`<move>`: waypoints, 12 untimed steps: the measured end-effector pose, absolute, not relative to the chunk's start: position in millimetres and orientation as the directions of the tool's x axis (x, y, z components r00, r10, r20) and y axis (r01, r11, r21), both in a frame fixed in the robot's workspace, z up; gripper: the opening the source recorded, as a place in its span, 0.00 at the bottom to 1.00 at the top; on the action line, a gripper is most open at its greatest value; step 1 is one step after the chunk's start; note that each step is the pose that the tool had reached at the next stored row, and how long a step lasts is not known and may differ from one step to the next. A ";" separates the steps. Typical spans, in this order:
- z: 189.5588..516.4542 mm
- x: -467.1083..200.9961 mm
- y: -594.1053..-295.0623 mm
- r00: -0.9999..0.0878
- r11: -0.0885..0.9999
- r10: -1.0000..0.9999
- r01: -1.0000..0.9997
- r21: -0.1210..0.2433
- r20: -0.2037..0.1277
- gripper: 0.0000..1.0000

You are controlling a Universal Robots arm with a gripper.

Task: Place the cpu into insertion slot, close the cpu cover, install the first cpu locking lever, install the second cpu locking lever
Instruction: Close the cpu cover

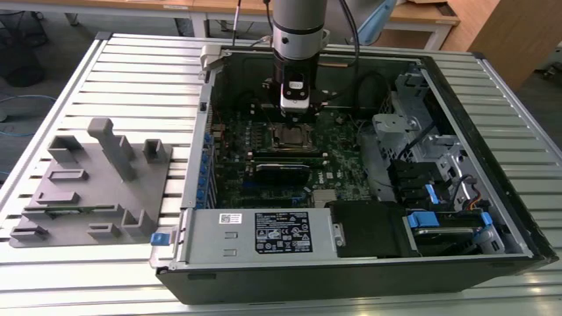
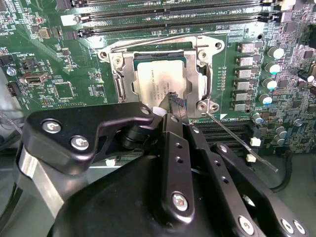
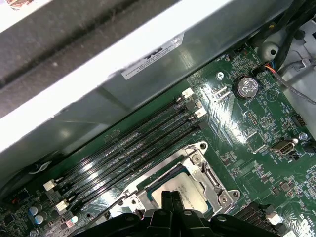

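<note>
Your gripper (image 2: 173, 104) hung over the slot (image 1: 293, 137) with its fingers pinched together and nothing between them, the tips down at the edge of the cover (image 2: 117, 81) on one side of the slot. The cpu (image 2: 155, 81) sat flat inside the slot, its grey top showing through the cover's window, and the cover lay down over it. One lever (image 2: 242, 145) stuck out loose from a corner of the slot, angled away across the board (image 2: 29, 54). The other lever (image 2: 153, 42) ran along the slot's side nearest the memory slots (image 2: 168, 19); you couldn't tell whether it was latched. In the exterior view, the slot lay inside the open case (image 1: 351, 289).
</note>
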State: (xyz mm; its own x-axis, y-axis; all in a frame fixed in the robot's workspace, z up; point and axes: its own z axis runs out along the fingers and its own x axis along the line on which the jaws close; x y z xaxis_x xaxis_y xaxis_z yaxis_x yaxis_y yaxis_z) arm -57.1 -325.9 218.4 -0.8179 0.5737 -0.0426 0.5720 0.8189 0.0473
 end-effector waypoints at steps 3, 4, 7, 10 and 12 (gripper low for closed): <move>218.4 -57.1 -325.9 -0.818 0.819 0.574 0.572 0.047 -0.043 0.10; 218.4 -57.1 -325.9 -0.818 0.819 0.573 0.572 0.047 -0.043 0.10; 218.4 -57.1 -325.9 -0.822 0.823 0.567 0.566 0.047 -0.043 0.10; 218.4 -57.1 -325.9 -0.831 0.832 0.555 0.553 0.047 -0.043 0.10; 218.4 -57.1 -325.9 -0.837 0.838 0.545 0.543 0.047 -0.043 0.10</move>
State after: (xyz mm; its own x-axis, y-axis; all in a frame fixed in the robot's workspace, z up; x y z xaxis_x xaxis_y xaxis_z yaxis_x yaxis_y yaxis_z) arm -57.1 -325.9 218.4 -0.8374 0.5449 -0.0426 0.5431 0.8383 0.0474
